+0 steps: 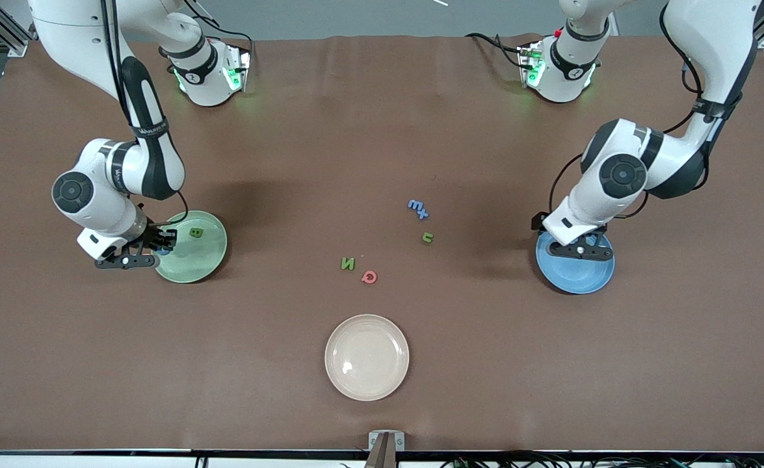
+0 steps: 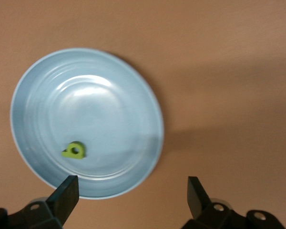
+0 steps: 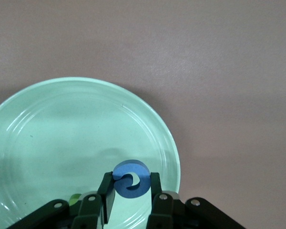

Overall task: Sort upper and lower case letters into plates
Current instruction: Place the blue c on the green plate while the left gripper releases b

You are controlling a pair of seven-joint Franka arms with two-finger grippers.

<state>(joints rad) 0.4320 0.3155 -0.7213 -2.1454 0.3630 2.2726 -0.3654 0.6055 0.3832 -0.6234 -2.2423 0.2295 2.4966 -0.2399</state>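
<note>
My right gripper [image 1: 164,246] is shut on a round blue letter [image 3: 131,179] and holds it low over the pale mint green plate [image 1: 193,263], which also shows in the right wrist view [image 3: 62,124]. A green letter [image 1: 195,231] lies in that plate. My left gripper [image 1: 580,250] is open and empty over the rim of the blue plate [image 1: 577,276]. In the left wrist view its fingers [image 2: 66,193] stand wide apart, and a small green letter [image 2: 74,150] lies in the blue plate [image 2: 86,95].
Loose letters lie mid-table: two blue ones [image 1: 417,208], a small green one [image 1: 427,237], a green N [image 1: 347,263] and a red one [image 1: 369,277]. A cream-white plate [image 1: 367,357] sits nearer the front camera than they do.
</note>
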